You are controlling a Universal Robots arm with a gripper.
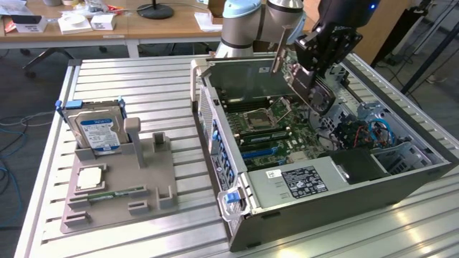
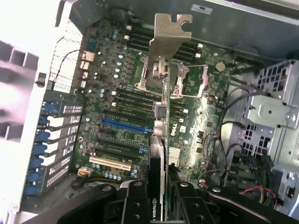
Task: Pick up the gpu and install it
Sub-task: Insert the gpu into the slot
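Wrist view: grips the gpu (image 2: 159, 154) edge-on in the end effector (image 2: 159, 198) above the motherboard (image 2: 117, 93), seemingly to meet a slot.

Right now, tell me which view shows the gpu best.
The exterior view: the gpu shows its broad face there, tilted, held by the end effector above the open case. The wrist view shows it edge-on, a thin blade with its metal bracket, over the motherboard.
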